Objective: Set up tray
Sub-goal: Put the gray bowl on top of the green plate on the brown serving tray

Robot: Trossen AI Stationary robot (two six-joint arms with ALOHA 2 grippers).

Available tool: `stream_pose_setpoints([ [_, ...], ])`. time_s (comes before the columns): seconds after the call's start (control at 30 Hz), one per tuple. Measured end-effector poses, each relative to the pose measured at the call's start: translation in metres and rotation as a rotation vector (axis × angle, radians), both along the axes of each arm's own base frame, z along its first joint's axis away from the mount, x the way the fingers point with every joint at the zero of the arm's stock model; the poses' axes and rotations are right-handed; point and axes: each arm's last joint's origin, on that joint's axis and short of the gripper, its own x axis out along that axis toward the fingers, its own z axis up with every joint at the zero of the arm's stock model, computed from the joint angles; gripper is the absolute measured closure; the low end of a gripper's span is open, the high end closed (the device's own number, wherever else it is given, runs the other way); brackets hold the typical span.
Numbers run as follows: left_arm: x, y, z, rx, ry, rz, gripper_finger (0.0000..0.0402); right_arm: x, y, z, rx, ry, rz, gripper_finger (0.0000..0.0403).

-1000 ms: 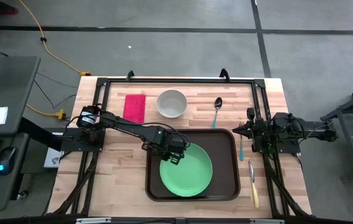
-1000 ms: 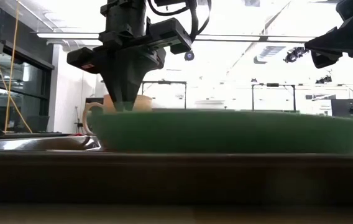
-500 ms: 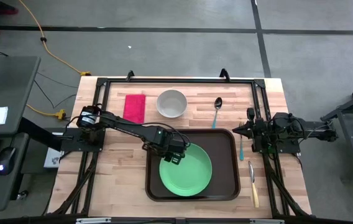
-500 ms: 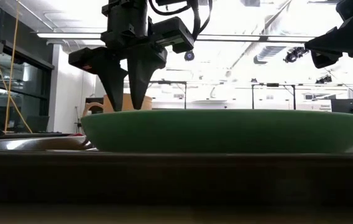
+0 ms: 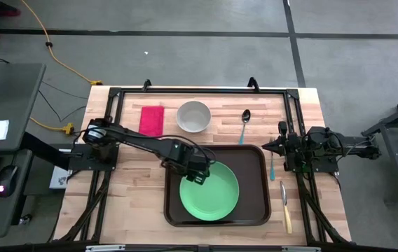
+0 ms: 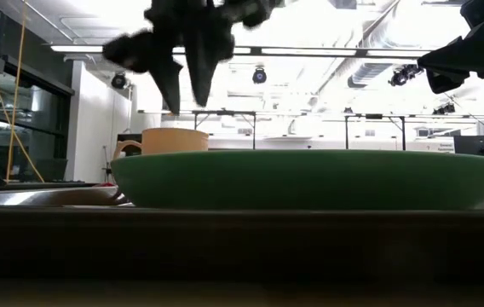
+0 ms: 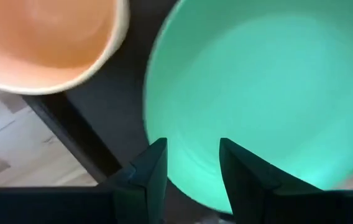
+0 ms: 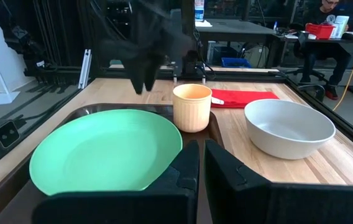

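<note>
The dark brown tray [image 5: 255,175] lies on the table's near middle. A round green plate [image 5: 209,190] rests flat in it, bottom down. An orange cup [image 8: 192,107] stands upright in the tray by the plate's far left rim; in the high view my left arm hides it. My left gripper [image 5: 199,176] is open and hangs in the air above the plate's far left rim [image 7: 164,124], touching nothing; in the low view its fingers [image 6: 172,94] are well above the plate [image 6: 310,179]. My right gripper [image 5: 275,145] waits shut at the table's right edge.
A white bowl [image 5: 193,116] and a red cloth [image 5: 152,120] lie on the far part of the table, with a spoon [image 5: 244,124] to their right. A teal-handled utensil [image 5: 272,166] and a pale-handled knife [image 5: 285,210] lie right of the tray.
My left gripper, shut on the plate's far left rim a second ago, has opened and let go, then risen straight up clear of the plate. The plate shifted slightly as it was released and now lies still in the tray.
</note>
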Motion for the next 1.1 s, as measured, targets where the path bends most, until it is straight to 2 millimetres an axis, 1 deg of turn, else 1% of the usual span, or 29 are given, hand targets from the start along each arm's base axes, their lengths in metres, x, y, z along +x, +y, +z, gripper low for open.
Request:
stream_pose_setpoints([
  [0.07,0.001,-0.002,0.01,-0.001,-0.02,-0.017,0.0229,0.0,0.0,0.0,0.0,0.0,-0.001,0.0402],
  [0.3,-0.005,-0.016,0.049,0.01,-0.034,-0.049,0.0227,0.0,0.0,0.0,0.0,0.0,-0.006,0.0402],
  [0.57,-0.011,-0.033,0.084,0.055,-0.12,-0.051,0.0231,0.0,0.0,0.0,0.001,0.001,-0.006,0.0402],
  [0.77,-0.013,-0.037,0.086,0.078,-0.133,-0.035,0.0228,0.0,0.0,0.0,0.0,0.0,-0.006,0.0402],
  [1.1,-0.015,-0.037,0.085,0.083,-0.106,-0.037,0.0227,0.0,0.0,0.0,0.007,0.0,-0.007,0.0402],
])
